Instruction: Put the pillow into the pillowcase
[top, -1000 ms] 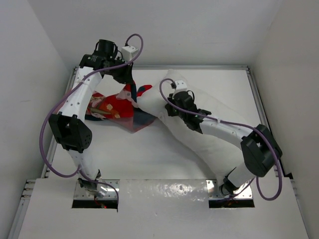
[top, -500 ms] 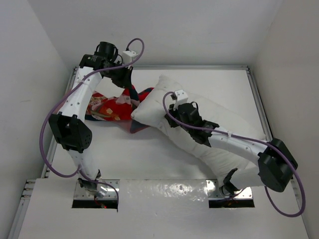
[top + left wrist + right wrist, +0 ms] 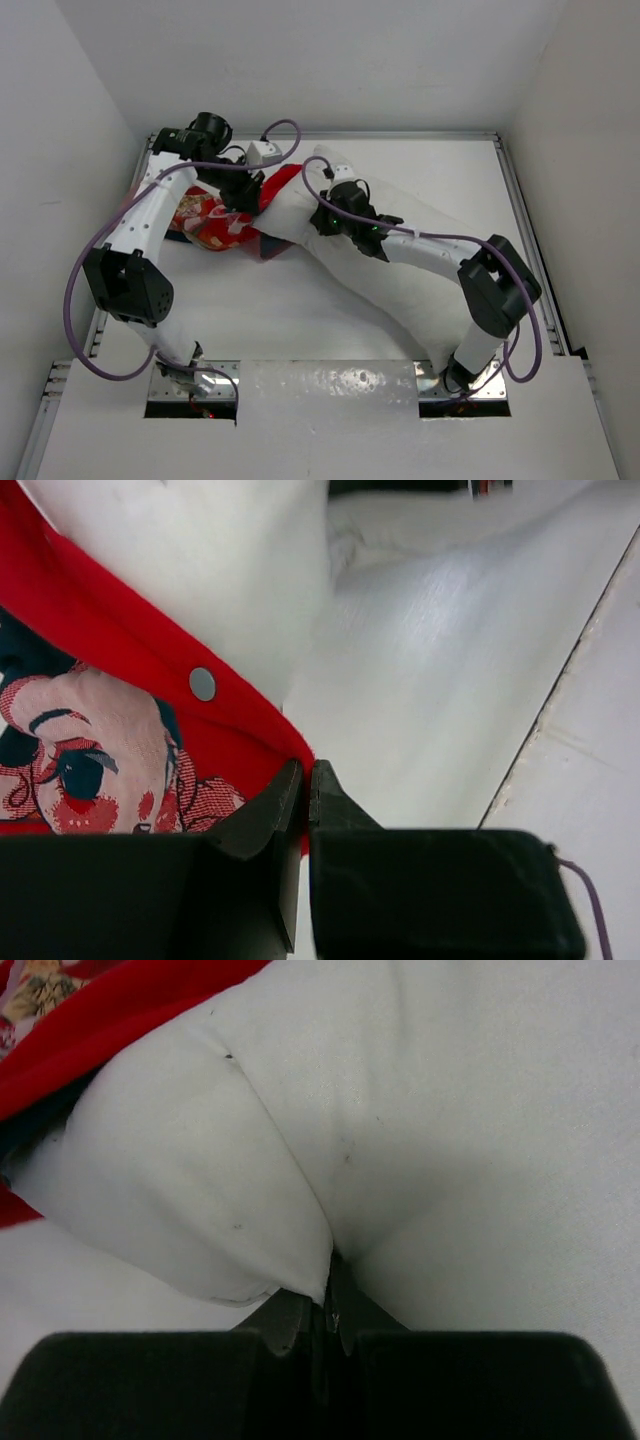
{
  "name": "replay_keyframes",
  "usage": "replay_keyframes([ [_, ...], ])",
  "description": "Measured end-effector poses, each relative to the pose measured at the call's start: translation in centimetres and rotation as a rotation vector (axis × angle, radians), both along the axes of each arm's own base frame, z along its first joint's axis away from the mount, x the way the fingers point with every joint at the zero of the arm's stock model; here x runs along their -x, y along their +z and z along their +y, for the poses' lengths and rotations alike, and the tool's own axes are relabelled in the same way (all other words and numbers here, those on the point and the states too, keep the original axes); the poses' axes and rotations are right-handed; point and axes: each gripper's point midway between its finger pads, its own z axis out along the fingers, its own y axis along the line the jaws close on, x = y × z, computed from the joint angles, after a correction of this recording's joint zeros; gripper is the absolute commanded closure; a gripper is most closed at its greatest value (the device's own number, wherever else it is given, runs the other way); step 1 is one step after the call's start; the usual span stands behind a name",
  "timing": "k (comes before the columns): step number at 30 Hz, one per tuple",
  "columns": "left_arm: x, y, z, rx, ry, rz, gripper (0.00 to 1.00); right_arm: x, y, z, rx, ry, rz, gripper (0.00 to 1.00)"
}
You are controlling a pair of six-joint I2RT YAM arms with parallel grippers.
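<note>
The white pillow [image 3: 420, 290] lies diagonally across the table from the centre to the near right. The red printed pillowcase [image 3: 215, 228] is bunched at the back left. My left gripper [image 3: 248, 190] is shut on the pillowcase's red hem [image 3: 250, 730], close to a metal snap [image 3: 203, 684]. It holds that edge up over the pillow's far left corner [image 3: 230, 570]. My right gripper [image 3: 318, 215] is shut on a pinched fold of the pillow [image 3: 290, 1190] near that corner. In the right wrist view the pillowcase [image 3: 120, 1010] drapes over the pillow's top left.
The white table [image 3: 300, 310] is enclosed by white walls at the left, back and right. A metal rail [image 3: 560, 690] runs along the table's edge near my left gripper. Purple cables loop off both arms.
My right arm has pushed the pillow left and back, so its corner now sits under the red hem. My left gripper has come towards the near side, still holding the pillowcase.
</note>
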Motion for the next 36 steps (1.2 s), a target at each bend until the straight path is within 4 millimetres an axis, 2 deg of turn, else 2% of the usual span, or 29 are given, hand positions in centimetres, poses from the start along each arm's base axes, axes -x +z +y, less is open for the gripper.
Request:
replay_keyframes([
  [5,0.3,-0.4,0.1,-0.009,-0.042,-0.017,1.0,-2.3,0.5,-2.0,-0.039,-0.071,0.006,1.0],
  [7,0.4,-0.2,-0.2,0.008,-0.056,-0.021,1.0,-2.8,0.5,-2.1,-0.043,-0.083,0.007,1.0],
  [10,0.4,0.2,-1.1,0.065,-0.071,-0.022,0.98,-3.2,-0.1,-1.3,-0.053,-0.094,0.022,1.0],
  [14,0.3,0.8,-3.4,0.2,-0.08,0.007,0.91,-2.6,-1.4,0.6,-0.045,-0.083,0.034,1.0],
  [15,0.2,0.7,-3.9,0.226,-0.08,0.02,0.87,-2.4,-1.8,1.1,-0.039,-0.074,0.037,1.0],
  [16,0.2,0.5,-4.4,0.244,-0.08,0.036,0.75,-2.2,-2.0,1.6,-0.037,-0.061,0.042,1.0],
  [17,0.2,0.1,-4.9,0.252,-0.084,0.047,0.68,-1.9,-2.2,2.0,-0.037,-0.05,0.046,1.0],
  [18,0.3,-0.1,-5.2,0.257,-0.084,0.065,0.55,-1.5,-2.4,2.4,-0.039,-0.028,0.054,0.99],
  [19,0.3,-0.4,-5.5,0.257,-0.087,0.079,0.49,-1.3,-2.4,2.6,-0.041,-0.008,0.058,0.94],
  [20,0.3,-0.6,-5.5,0.256,-0.086,0.09,0.41,-0.9,-2.5,2.8,-0.042,0.019,0.06,0.83],
  [21,0.5,-0.8,-5.6,0.254,-0.091,0.097,0.19,-0.5,-2.5,2.9,-0.046,0.043,0.066,0.44],
  [22,0.6,-0.9,-5.5,0.248,-0.096,0.101,0.18,-0.1,-2.6,2.9,-0.046,0.068,0.073,0.33],
  [24,0.8,-1.2,-5.1,0.223,-0.077,0.121,0.19,0.7,-2.0,3.2,-0.045,0.133,0.073,0.2],
  [25,0.6,-1.4,-4.9,0.203,-0.056,0.121,0.21,1.0,-1.4,3.3,-0.043,0.155,0.062,0.18],
  [26,0.2,-1.7,-4.5,0.175,-0.026,0.117,0.25,1.4,-0.8,3.3,-0.038,0.179,0.052,0.16],
  [27,-0.5,-1.9,-4.1,0.148,0.015,0.108,0.38,1.6,-0.2,3.3,-0.034,0.194,0.044,0.15],
  [29,-2.5,-2.5,-3.1,0.084,0.121,0.074,0.44,1.7,0.8,2.8,-0.017,0.21,0.038,0.15],
  [32,-6.0,-3.4,-1.6,0.002,0.294,0.017,0.4,0.5,2.1,1.5,0.004,0.194,0.043,0.17],
  [36,-10.4,-5.0,-0.9,-0.035,0.442,-0.013,0.39,-2.5,3.7,-1.7,0.029,0.129,0.037,0.14],
])
